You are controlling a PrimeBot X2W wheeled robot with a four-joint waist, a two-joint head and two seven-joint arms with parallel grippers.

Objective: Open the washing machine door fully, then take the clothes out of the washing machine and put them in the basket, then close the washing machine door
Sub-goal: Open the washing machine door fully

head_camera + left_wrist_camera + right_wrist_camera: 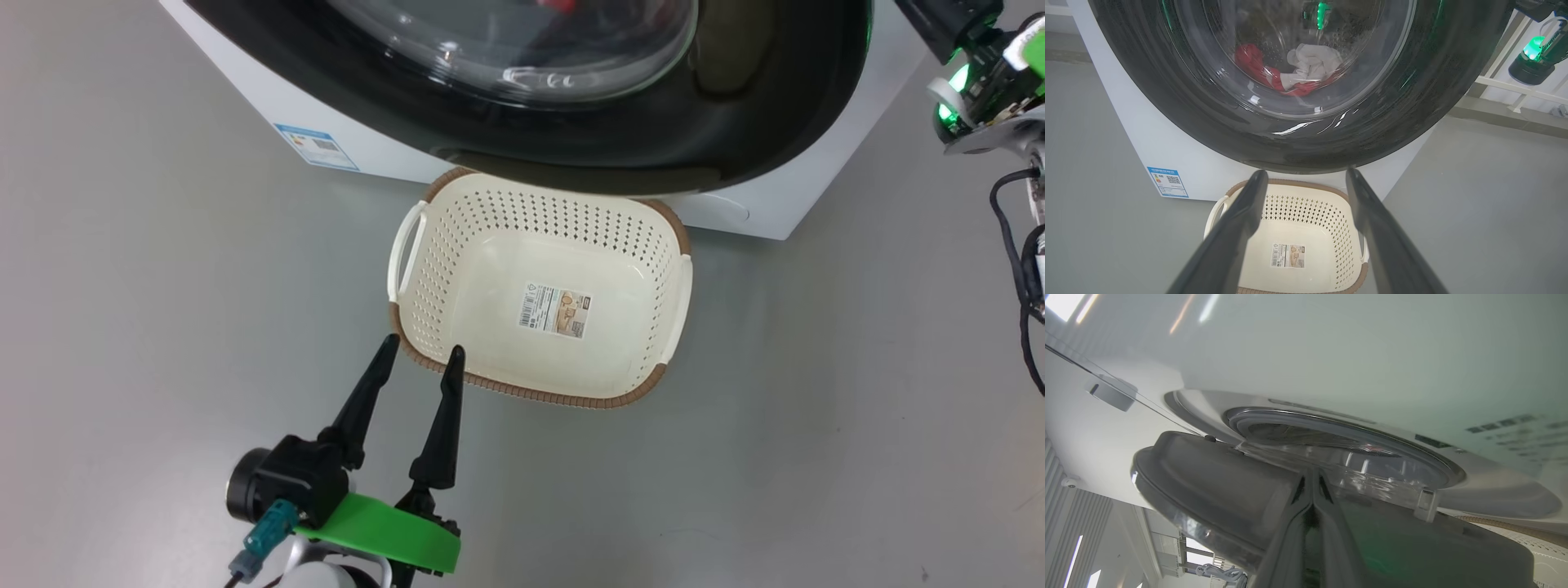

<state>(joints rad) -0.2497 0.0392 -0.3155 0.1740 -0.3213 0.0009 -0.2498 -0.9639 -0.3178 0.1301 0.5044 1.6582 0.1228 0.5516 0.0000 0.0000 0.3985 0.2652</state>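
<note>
Left wrist view: left claw (1306,174) is hanging spread wide, pinching nothing, its fingers pointing over the near rim of the basket (1331,212). Head view is showing the same left claw (424,347) with its tips hovering at the near-left corner of the basket (457,269); can't tell if they're touching.

The basket is sitting on the grey floor (163,327) just beside the front of the washing machine (735,208), its far rim tucked under the lower edge of the washing machine door (571,131). The basket bottom is showing a paper label sticker (555,310).

Right claw (1312,475) is pressed together, gripping nothing, its tips lying at the inner side of the washing machine door (1208,477) where black rim is meeting glass bowl. Door is standing ajar there: a gap is showing between it and the grey rubber ring (1331,420).

Inside the drum (1274,41) the clothes (1310,63) are lying low, seen through the door glass: red fabric bunched with a white piece.

A blue label sticker (316,147) is sitting on the machine's lower front, left of the basket.
</note>
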